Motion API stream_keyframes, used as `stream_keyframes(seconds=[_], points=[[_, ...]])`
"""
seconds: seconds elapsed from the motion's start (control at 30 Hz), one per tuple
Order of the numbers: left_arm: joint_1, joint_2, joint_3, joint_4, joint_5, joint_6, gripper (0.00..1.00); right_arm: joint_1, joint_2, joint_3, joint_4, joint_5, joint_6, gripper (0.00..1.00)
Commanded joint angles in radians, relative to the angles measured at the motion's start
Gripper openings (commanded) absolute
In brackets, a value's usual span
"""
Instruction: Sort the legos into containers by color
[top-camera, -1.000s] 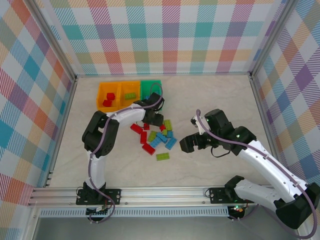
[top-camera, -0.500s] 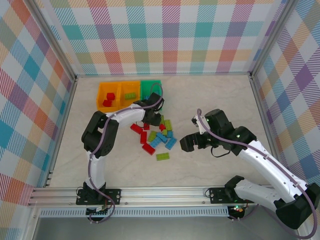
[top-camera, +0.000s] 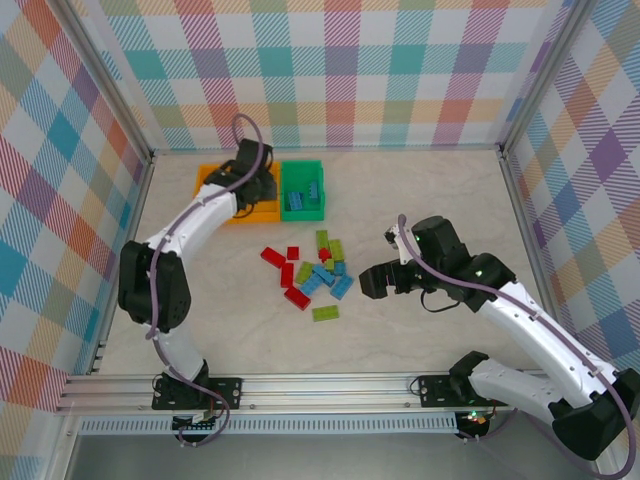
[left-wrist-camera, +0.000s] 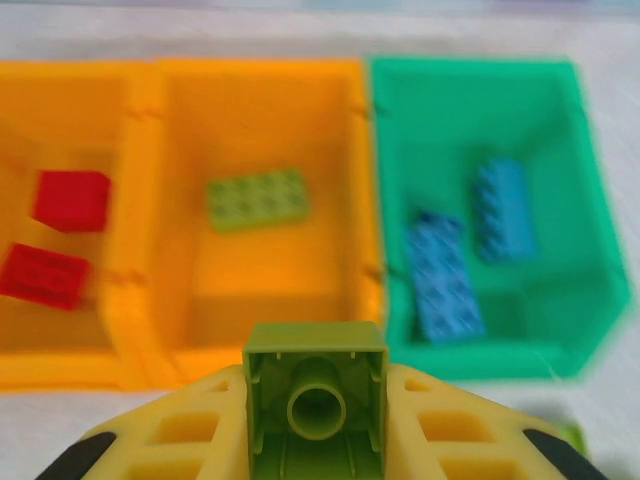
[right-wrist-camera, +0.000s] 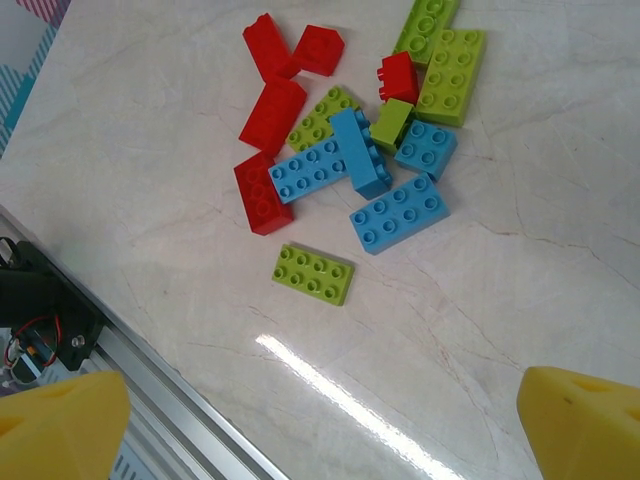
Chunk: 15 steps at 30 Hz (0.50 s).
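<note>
One small lime green plastic brick (left-wrist-camera: 315, 410) is pinched tight between the yellow fingers of the left gripper (left-wrist-camera: 315, 432). It sits up over the inside of the middle orange plastic bin (left-wrist-camera: 262, 95), where another green studded brick (left-wrist-camera: 257, 197) lies. If it is let go here, I think it could hit a wall and bounce out, or hop into the green plastic bin (left-wrist-camera: 470, 100) with the light blue bricks (left-wrist-camera: 440, 275). The right gripper (top-camera: 368, 284) hangs wide open, holding nothing, beside the loose bricks (top-camera: 315, 275) on the pale table (top-camera: 430, 190).
</note>
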Motion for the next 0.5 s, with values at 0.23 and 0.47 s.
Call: stream_keyframes(seconds=[0.23, 0.47], points=[[0.114, 0.321, 0.346, -0.111, 0.136, -0.032, 0.35, 0.002, -0.066, 0.013, -0.014, 0.010, 0.042, 1.00], [0.111, 0.232, 0.290, -0.101, 0.168, -0.055, 0.52, 0.002, -0.070, -0.002, 0.000, 0.019, 0.045, 1.00]])
